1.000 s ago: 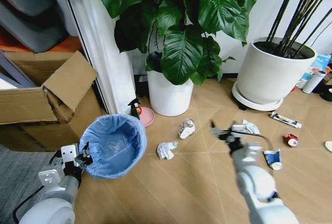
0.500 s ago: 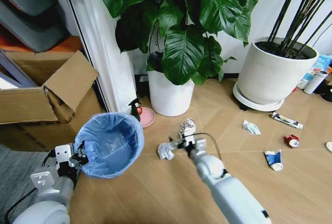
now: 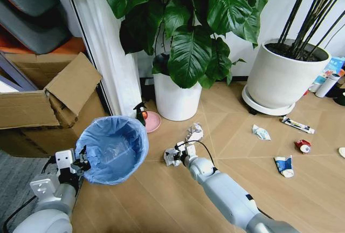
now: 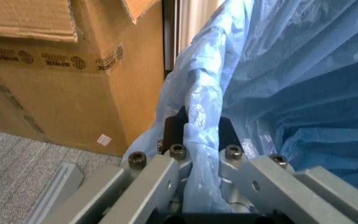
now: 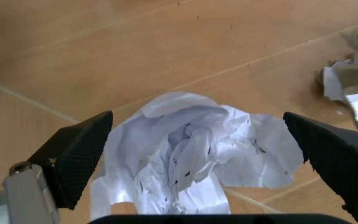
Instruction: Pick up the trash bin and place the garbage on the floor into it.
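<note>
White plant pots (image 3: 173, 99) and a cardboard box (image 3: 46, 103) line the wall.

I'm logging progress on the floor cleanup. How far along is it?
Done: the left claw is shut on the rim of the trash bin, holding it. In hand: the right claw is open around a crumpled paper wad on the floor, not yet gripped. Left: that wad, a second wad, and wrappers farther off. No litter shows in the bin yet.
</note>
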Tool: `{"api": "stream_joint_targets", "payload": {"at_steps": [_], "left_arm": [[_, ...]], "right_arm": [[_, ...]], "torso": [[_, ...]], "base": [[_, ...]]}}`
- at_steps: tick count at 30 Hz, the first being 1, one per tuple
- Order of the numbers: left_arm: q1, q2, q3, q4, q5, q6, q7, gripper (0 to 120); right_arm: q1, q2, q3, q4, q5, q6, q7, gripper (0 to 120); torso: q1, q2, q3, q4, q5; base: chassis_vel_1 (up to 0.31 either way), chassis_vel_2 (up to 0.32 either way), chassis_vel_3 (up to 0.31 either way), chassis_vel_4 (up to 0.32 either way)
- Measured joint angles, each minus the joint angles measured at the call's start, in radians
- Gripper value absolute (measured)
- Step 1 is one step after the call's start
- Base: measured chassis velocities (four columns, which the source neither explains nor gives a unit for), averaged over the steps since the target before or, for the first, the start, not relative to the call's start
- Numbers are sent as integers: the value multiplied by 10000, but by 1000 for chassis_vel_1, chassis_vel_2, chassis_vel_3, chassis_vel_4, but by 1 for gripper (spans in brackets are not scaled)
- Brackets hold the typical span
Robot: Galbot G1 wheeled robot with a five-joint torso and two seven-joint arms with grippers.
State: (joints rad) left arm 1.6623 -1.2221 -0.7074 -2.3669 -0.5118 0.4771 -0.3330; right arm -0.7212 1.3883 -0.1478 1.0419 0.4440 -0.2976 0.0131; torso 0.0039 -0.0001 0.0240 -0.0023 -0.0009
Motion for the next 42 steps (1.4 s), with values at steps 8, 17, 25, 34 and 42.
{"api": "stream_joint_targets", "payload": {"at_steps": [8,17,25,34,42], "left_arm": [[-55,49,20,114,12,-6,0,0],[-105,105,63,227,3,-6,0,0],[-113,117,80,270,11,-9,-1,0],[-107,158,39,198,-13,-9,-17,0],[-143,275,31,184,-108,12,-29,0]], "right_arm": [[204,424,138,-953,-597,296,-284,100],[146,876,449,-1716,-1272,716,-476,70],[69,1079,669,-1917,-1572,926,-539,41],[45,1119,794,-1903,-1620,1015,-396,8],[-211,852,1383,-538,-1434,919,-60,0]], "torso": [[0,0,0,1,1],[0,0,0,0,1],[0,0,-1,0,1],[0,0,0,0,1],[0,0,0,2,1]], "base": [[0,0,0,0],[0,0,0,0],[0,0,0,0],[0,0,0,0],[0,0,0,0]]}}
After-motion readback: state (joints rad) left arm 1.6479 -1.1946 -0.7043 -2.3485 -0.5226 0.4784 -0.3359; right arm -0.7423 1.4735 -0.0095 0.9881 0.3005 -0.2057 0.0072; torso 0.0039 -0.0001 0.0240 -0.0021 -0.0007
